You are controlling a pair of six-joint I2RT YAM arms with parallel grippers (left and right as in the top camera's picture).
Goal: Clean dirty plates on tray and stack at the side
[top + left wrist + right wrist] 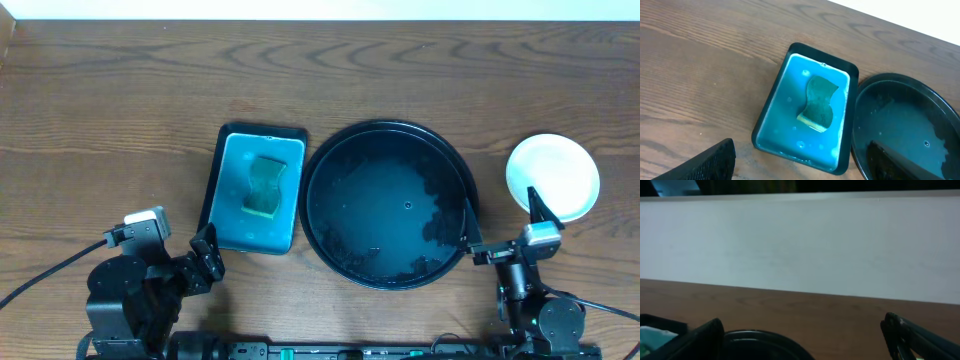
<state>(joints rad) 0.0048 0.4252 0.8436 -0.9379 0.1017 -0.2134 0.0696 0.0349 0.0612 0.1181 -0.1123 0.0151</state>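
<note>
Brown wood table (110, 90), large round black rimmed tray (312, 190), pale round plastic plate (553, 177) beside its right, left gripper (207, 256) and right gripper (505, 220) released, empty

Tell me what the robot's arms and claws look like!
The left arm and right arm are black with round joints. The left claw and right claw each have two dark fingers and a silver-grey camera box behind. A black cable trails from the left arm.
</note>
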